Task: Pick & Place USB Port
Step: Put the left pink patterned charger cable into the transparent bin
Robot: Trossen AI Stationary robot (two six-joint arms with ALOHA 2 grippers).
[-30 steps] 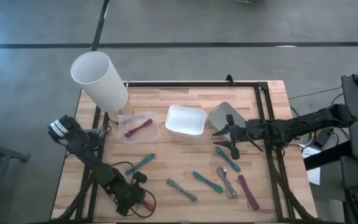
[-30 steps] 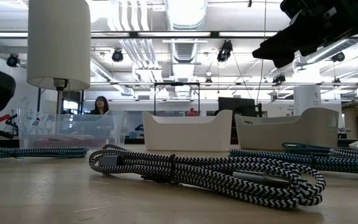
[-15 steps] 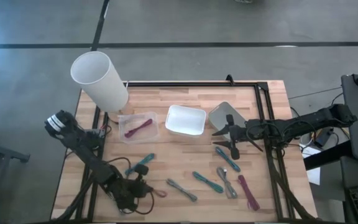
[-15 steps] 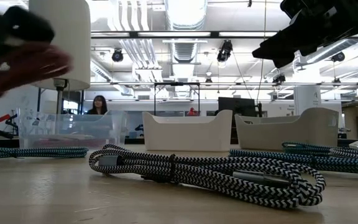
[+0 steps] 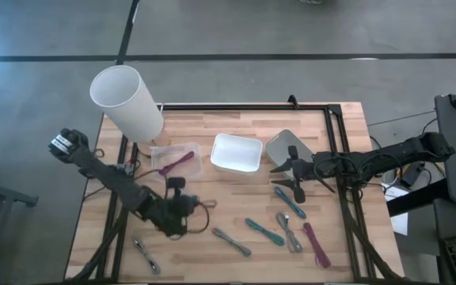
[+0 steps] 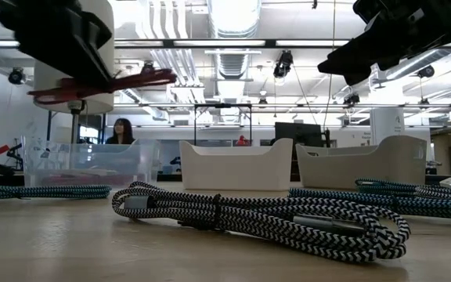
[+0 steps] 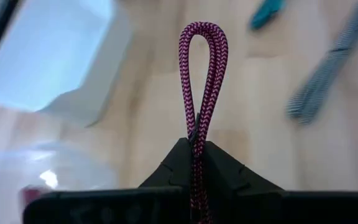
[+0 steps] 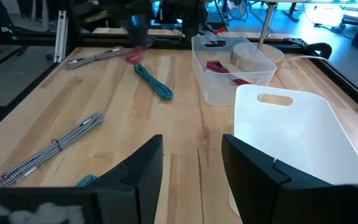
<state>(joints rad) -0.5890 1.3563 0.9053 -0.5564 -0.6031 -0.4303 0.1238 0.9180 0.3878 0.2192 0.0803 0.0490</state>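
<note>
High: left pincer [image 5: 182,207] carries maroon cable [image 5: 199,214] above bench [image 5: 347,142], clear bin [image 5: 176,161] just beyond it; right pincer [image 5: 294,180] waits spread near grey bin. Left wrist: maroon cable loop [image 7: 202,74] pinched, pointing straight ahead.

Table [image 5: 212,119] w/ three bins in a row across the far half: clear bin [image 5: 175,161] on the left just beside the lamp [image 5: 127,100], white bin [image 5: 237,153] in the middle, grey bin [image 5: 285,146] to its right. One cable [image 5: 177,161] lies in the clear bin. Nearer the front edge, loose cables [image 5: 264,231] spread from left to right. Left gripper [image 5: 185,212] sits in front of the clear bin, above the tabletop, w/ a cable loop [image 7: 202,74] pinched between its fingers. Right gripper [image 5: 297,174] hangs just in front of the grey bin.
</note>
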